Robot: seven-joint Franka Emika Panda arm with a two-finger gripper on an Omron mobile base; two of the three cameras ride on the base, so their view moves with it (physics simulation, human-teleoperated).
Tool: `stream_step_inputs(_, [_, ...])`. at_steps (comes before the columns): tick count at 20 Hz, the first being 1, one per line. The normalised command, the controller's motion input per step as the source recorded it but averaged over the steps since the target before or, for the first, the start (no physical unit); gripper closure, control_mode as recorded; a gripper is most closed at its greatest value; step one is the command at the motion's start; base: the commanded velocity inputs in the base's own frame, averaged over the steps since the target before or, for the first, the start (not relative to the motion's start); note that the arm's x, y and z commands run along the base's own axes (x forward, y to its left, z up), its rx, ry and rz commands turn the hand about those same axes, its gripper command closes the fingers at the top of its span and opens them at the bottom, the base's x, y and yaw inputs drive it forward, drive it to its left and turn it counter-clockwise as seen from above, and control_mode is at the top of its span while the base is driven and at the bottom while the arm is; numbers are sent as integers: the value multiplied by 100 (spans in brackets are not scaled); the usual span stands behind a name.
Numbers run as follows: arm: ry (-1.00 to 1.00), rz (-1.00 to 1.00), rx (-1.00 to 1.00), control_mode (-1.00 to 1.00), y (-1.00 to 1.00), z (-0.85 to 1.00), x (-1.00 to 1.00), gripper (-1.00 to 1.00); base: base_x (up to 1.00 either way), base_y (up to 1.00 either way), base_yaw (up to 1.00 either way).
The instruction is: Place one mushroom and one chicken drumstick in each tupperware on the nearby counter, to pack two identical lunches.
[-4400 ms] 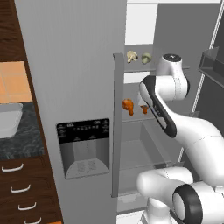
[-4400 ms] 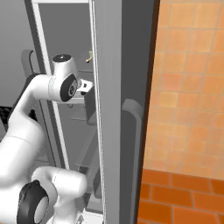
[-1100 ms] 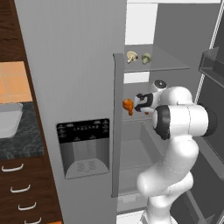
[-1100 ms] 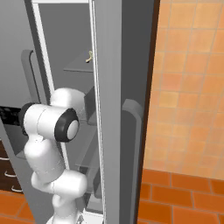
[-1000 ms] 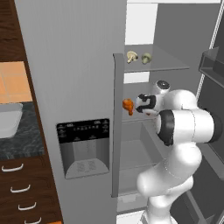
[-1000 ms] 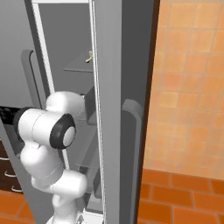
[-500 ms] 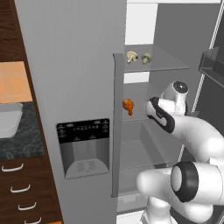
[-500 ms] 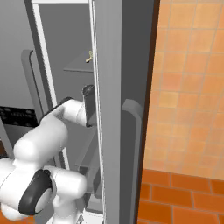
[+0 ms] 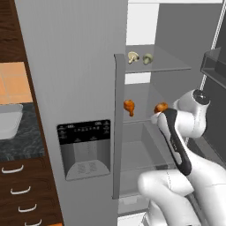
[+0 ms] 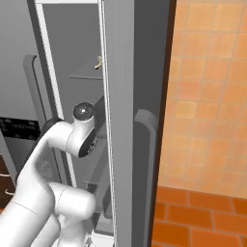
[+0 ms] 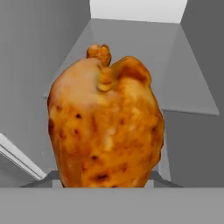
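A chicken drumstick sits between the fingers in the hand view, close enough to cover most of the picture, its bone end pointing away. In the left base view this drumstick is at the tip of the arm, at the level of the fridge's middle glass shelf. The fingers themselves show on either side of the drumstick's near end. They grasp the drumstick.

A second drumstick lies on the same shelf, to the left of the first and apart from it, near the edge of the closed fridge door.

Two mushrooms stand on the upper shelf, above the arm tip: a pale one and, just beside it on the right, a greenish one.

The tabletop, dark speckled stone, lies far left of the fridge over brown drawers. A pale container rests on it at the picture edge.
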Motion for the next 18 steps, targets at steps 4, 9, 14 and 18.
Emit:
stream_step_inputs(4, [0,5,-6,100,31,11,-75,100,-25,9,0])
stream_step_inputs(9, [0,0,0,100,0,0,0,100,-92,70,3])
stream_step_inputs(14, [0,0,0,100,0,0,0,100,-14,100,3])
stream_step_inputs(18, [0,0,0,100,0,0,0,100,51,100,0])
